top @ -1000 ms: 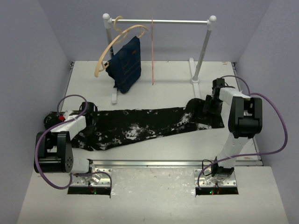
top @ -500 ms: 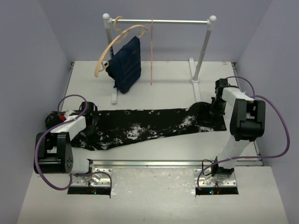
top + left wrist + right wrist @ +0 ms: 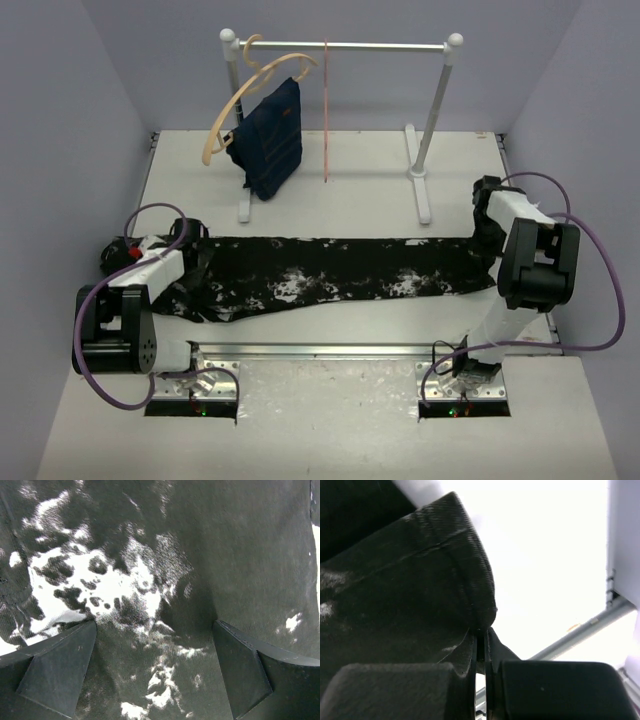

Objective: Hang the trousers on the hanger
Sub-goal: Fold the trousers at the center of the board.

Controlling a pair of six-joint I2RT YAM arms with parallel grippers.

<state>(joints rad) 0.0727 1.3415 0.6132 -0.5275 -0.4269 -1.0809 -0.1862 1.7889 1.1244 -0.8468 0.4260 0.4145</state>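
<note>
The black trousers with white splotches lie stretched flat across the table from left to right. My left gripper is open and rests low over their left end; its wrist view shows the speckled fabric filling the gap between the spread fingers. My right gripper is shut on the trousers' right hem at the far right. The thin pink wire hanger hangs on the rail at the back, seen edge on.
A tan wooden hanger with a navy blue garment hangs at the rail's left. The rack's feet stand on the table behind the trousers. Purple walls close in on both sides.
My right gripper has pulled the trousers' right end further right, drawing the fabric out straight and flat. The left arm has barely moved.
</note>
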